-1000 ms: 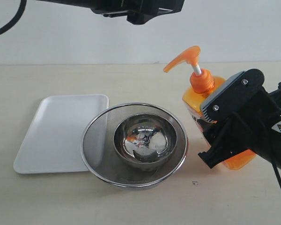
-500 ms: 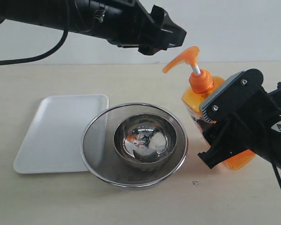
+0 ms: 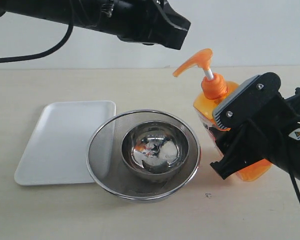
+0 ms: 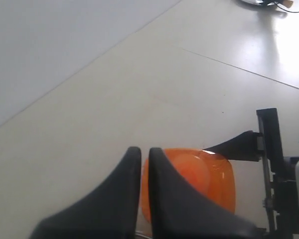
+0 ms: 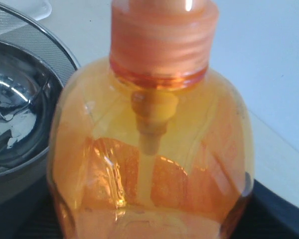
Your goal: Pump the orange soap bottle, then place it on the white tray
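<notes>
The orange soap bottle [image 3: 217,107] stands tilted at the right of the table, its orange pump head [image 3: 194,62] raised on a white stem. My right gripper [image 3: 235,135] is shut on the bottle's body from the side. In the right wrist view the orange soap bottle [image 5: 149,149] fills the frame, between the right gripper's [image 5: 149,221] dark fingers. My left gripper [image 3: 177,30] hangs above and left of the pump head, apart from it. In the left wrist view the left gripper [image 4: 141,152] is shut on nothing, with the orange soap bottle [image 4: 209,174] below. The white tray [image 3: 65,140] lies empty at the left.
A round steel mesh sieve [image 3: 102,150] holding a shiny steel bowl [image 3: 155,147] sits between tray and bottle, its rim over the tray's right edge. The sieve [image 5: 25,40] also shows beside the bottle in the right wrist view.
The left arm has swung in from the top edge to above the pump head, and its gripper has gone from open to shut. The right gripper and bottle have barely moved.
</notes>
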Tool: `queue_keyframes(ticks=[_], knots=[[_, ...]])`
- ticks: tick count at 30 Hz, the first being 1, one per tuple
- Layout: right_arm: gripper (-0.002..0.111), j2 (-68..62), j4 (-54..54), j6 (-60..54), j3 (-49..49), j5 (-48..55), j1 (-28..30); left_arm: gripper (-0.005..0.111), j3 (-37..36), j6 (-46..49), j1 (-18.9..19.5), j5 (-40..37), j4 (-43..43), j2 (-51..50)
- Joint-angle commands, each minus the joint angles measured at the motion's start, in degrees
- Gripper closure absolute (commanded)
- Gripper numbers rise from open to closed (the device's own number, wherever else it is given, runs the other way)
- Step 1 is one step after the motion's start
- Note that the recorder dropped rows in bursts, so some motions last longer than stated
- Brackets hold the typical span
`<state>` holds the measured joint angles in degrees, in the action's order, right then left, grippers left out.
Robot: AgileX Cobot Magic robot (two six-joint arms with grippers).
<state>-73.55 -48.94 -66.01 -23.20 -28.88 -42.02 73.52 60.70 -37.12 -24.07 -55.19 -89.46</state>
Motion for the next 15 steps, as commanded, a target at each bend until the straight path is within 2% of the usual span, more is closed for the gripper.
queue_keyframes(ticks=[1,8,15], knots=[[0.107,0.9,1.8,-0.5,-0.9,-3.3,0.0,0.102,1.2,0.0,-0.1,-4.0,-0.7,-1.2],[0.107,0.9,1.8,-0.3,-0.9,-3.3,0.0,0.102,1.2,0.4,-0.1,-4.1,-1.2,-3.2],[0.107,0.9,1.8,-0.1,-0.9,-3.3,0.0,0.102,1.2,4.2,-0.1,-5.6,-6.8,-3.2]])
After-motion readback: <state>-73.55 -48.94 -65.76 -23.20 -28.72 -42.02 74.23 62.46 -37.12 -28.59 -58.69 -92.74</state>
